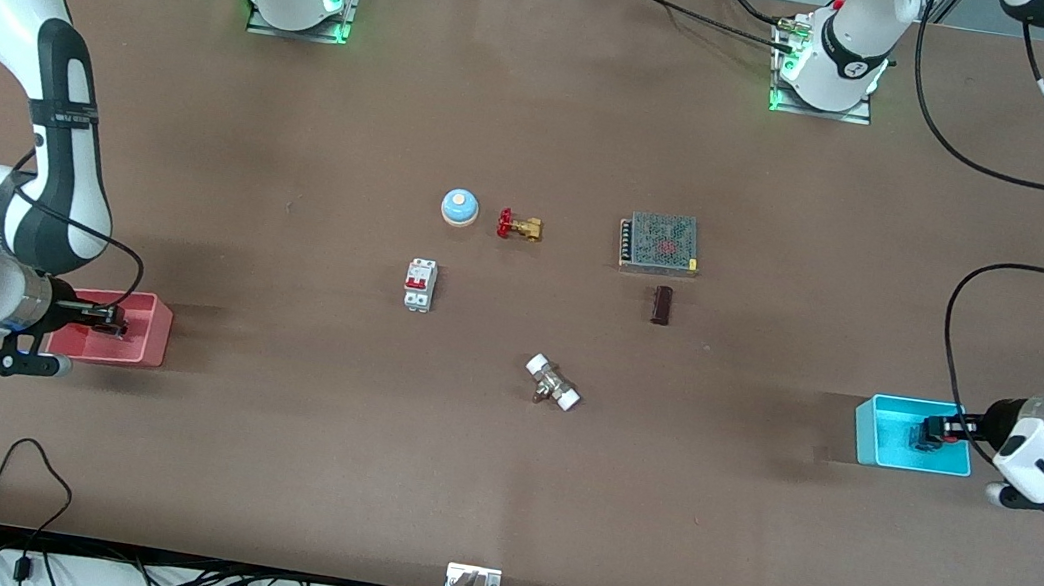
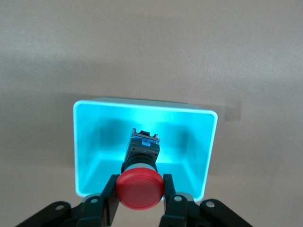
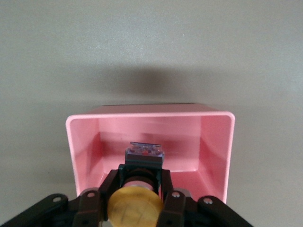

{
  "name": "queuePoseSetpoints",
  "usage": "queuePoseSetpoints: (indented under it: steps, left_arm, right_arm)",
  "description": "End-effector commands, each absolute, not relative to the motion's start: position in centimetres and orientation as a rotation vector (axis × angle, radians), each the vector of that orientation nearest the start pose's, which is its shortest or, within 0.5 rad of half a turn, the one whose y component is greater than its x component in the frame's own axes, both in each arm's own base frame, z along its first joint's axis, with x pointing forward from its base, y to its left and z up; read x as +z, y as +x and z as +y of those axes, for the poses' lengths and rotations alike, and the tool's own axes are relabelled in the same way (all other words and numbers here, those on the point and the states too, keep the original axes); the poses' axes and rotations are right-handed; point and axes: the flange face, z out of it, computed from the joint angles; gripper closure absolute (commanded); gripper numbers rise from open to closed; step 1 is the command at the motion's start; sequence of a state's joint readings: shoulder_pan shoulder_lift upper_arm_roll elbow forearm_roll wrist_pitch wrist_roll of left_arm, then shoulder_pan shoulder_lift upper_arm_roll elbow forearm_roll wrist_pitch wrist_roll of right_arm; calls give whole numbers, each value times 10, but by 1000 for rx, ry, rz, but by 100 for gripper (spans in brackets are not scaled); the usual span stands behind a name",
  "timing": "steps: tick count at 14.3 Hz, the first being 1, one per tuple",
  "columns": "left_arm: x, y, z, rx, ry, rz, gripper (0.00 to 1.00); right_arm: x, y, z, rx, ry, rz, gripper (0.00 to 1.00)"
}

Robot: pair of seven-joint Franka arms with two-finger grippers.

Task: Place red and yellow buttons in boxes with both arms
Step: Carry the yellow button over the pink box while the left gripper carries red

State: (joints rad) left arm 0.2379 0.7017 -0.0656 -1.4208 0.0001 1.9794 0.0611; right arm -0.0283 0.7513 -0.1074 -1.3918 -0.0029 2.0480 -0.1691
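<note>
My left gripper (image 1: pixel 929 431) is shut on the red button (image 2: pixel 140 189) and holds it above the cyan box (image 1: pixel 885 444), body toward the box floor; the cyan box (image 2: pixel 90 142) shows in the left wrist view. The left gripper (image 2: pixel 140 198) clamps the button just under its cap. My right gripper (image 1: pixel 113 318) is shut on the yellow button (image 3: pixel 135 208) and holds it above the pink box (image 1: pixel 148 335). The pink box (image 3: pixel 218 146) shows in the right wrist view, with the right gripper (image 3: pixel 139 191) around the button's black body.
In the table's middle lie a blue-domed bell (image 1: pixel 460 207), a red-handled brass valve (image 1: pixel 519 226), a white circuit breaker (image 1: pixel 419 285), a white-ended fitting (image 1: pixel 552 383), a metal power supply (image 1: pixel 658 242) and a small dark block (image 1: pixel 662 305).
</note>
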Motion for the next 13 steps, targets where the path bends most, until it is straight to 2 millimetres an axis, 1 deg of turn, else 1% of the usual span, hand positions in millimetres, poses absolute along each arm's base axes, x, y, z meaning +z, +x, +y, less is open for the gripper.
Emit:
queuePoseSetpoints:
  steps: [1,2,4,6,7,8,9,10,11,12,13]
  left_arm:
    - [264,697,135,214,-3181,-169,71]
    - [257,697,135,226,-3180,-168,70]
    - [250,697,134,238,-3181,-166,70]
    - [248,698,130,233,-3181,-159,70]
    - [244,697,130,243,-3179,-157,67]
    - [244,697,129,243,-3179,-154,65]
    - [244,697,129,244,-3178,-153,60]
    - [244,698,126,243,-3180,-148,57]
    - [244,698,126,243,-3180,-148,53]
    - [244,698,126,243,-3180,-148,49]
    - [244,699,125,241,-3183,-148,43]
  right_arm:
    - [241,722,-93,147,-3182,-133,68]
    - [238,722,-93,151,-3181,-130,68]
    - [237,721,-93,158,-3179,-128,68]
    - [233,720,-94,170,-3176,-124,68]
    - [230,719,-93,177,-3174,-126,68]
    - [227,719,-93,181,-3172,-125,68]
    - [227,719,-93,181,-3172,-125,68]
    - [226,719,-93,182,-3168,-119,56]
    - [226,719,-95,176,-3154,-91,24]
    - [226,718,-97,173,-3138,-66,0]
    - [229,718,-101,169,-3128,-53,0]
